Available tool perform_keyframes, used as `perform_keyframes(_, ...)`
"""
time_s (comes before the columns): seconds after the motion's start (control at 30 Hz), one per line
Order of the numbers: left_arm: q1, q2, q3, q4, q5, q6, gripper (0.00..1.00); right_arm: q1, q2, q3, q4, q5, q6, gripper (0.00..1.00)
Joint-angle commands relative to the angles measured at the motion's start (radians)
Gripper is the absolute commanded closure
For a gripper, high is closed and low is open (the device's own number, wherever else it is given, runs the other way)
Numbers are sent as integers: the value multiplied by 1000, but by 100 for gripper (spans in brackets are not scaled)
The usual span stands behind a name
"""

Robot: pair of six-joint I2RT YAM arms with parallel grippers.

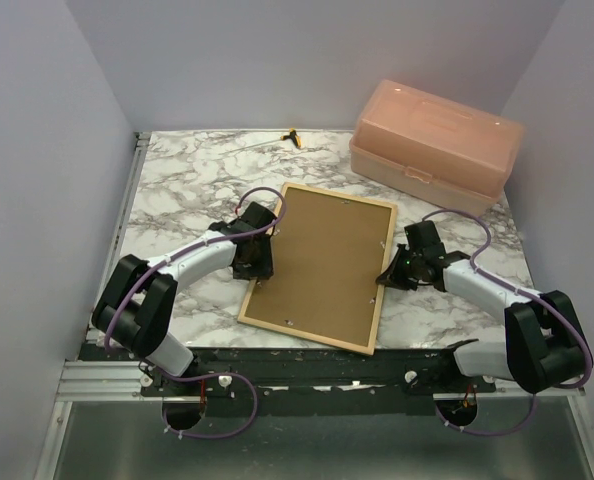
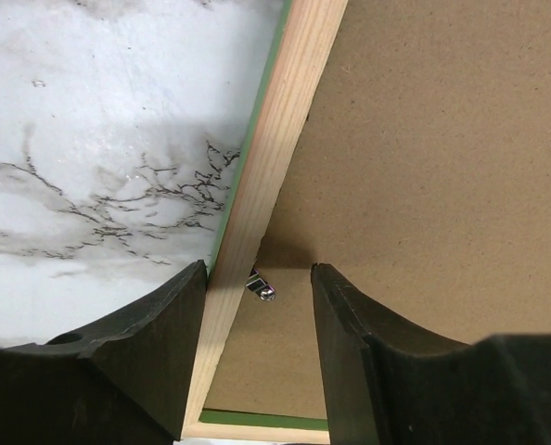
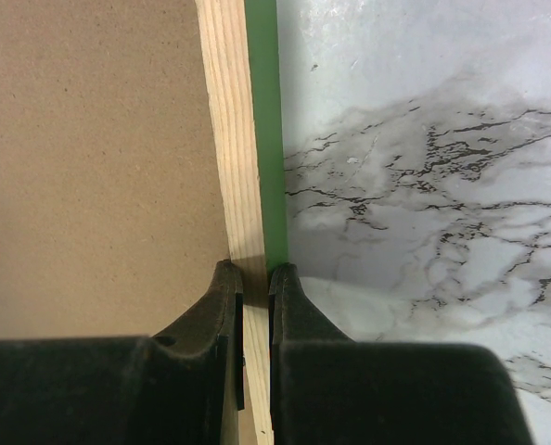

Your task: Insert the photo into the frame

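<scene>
The frame [image 1: 385,270] lies back up on the marble table, its light wood rails around a brown hardboard backing panel [image 1: 322,265]. The photo is hidden. My left gripper [image 1: 265,258] is at the frame's left rail. In the left wrist view it [image 2: 259,273] stands open astride the wood rail [image 2: 266,176], one finger outside the rail and the other over the panel [image 2: 424,158], with a small metal tab [image 2: 262,289] between them. My right gripper [image 1: 387,275] is shut on the right rail. In the right wrist view it [image 3: 254,273] pinches the wood rail [image 3: 229,139] beside its green edge.
A pink plastic box [image 1: 437,145] stands at the back right, close behind the frame's far corner. A small yellow and black object [image 1: 294,137] lies at the table's [image 1: 187,190] back edge. Walls close in on the left, back and right.
</scene>
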Motion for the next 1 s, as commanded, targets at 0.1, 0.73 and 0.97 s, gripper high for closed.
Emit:
perform_keyframes(0.1,-8,14,-36,-19,-40,-48,56,8,30,-6,-8,-82,43,100)
perform_keyframes(0.73,-31,98,-4,-61,-117,-34,77,8,48,-1,-3,-77,35,100)
perform_keyframes(0.97,-80,103,3,-88,-116,-34,89,8,51,13,-8,-69,37,100)
